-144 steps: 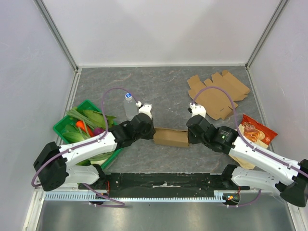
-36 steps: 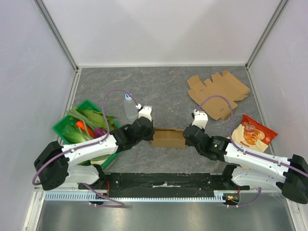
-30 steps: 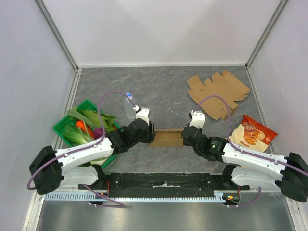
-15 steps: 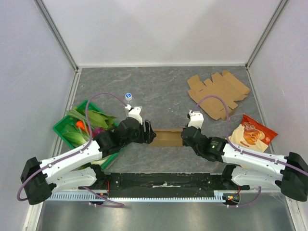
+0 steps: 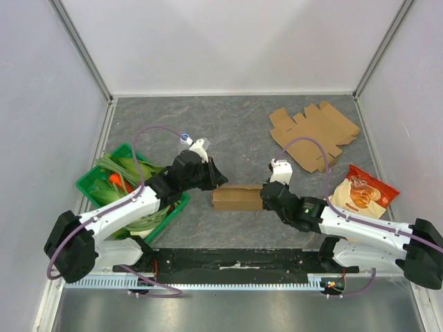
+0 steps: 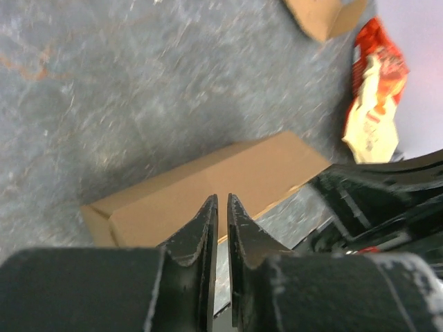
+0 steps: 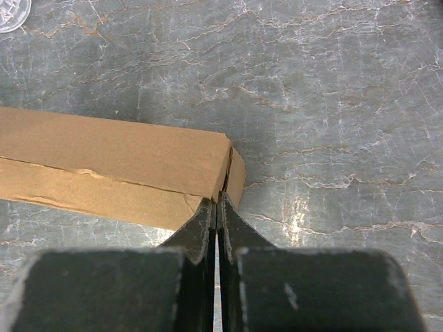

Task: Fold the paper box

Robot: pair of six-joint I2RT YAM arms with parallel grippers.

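I see the paper box (image 5: 237,197) lying on the surface with its long axis left-right between both arms. My right gripper (image 7: 217,207) is clenched on its right end flap. My left gripper (image 6: 221,207) hovers above its left end, nearly closed, grasping nothing.

Your left gripper (image 6: 221,207) is hanging with its jaws nearly together, only a thin slit between the tips. Your right gripper (image 7: 217,207) is staying low, fingers pressed fully together. Both arms are reaching inward toward each other.
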